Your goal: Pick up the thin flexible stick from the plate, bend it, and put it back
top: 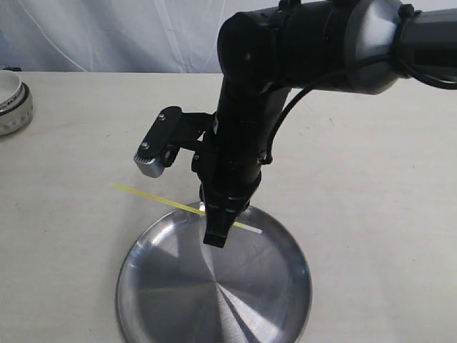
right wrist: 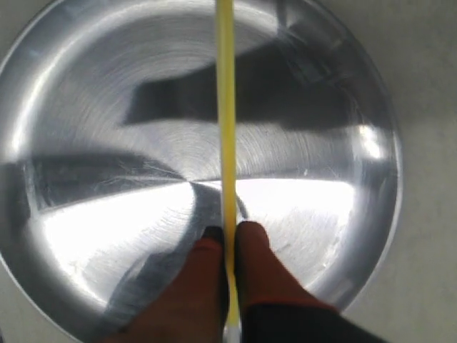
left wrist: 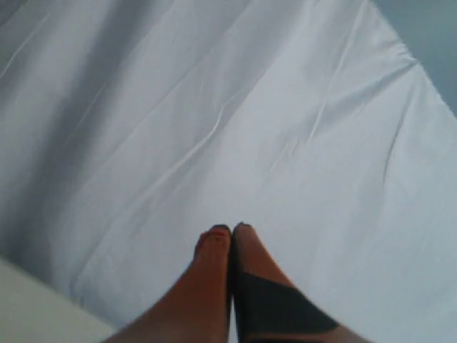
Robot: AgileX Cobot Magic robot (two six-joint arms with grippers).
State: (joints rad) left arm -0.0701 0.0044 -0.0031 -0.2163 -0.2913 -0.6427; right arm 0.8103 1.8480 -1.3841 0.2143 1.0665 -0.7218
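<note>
The thin yellow stick (top: 161, 199) hangs straight, above the far rim of the silver plate (top: 164, 300). Its whitish end (top: 251, 230) pokes out to the right of the dark right gripper (top: 216, 239). That gripper is shut on the stick near its whitish end and points down over the plate. In the right wrist view the stick (right wrist: 226, 107) runs between the two fingertips (right wrist: 207, 246) and across the plate (right wrist: 86, 93). The left gripper (left wrist: 231, 230) is shut with nothing in it, facing white cloth; it does not show in the exterior view.
A small white bowl (top: 13, 100) stands at the far left edge of the beige table (top: 371, 186). White cloth (top: 114, 36) hangs behind the table. The right arm (top: 300, 43) reaches in from the upper right.
</note>
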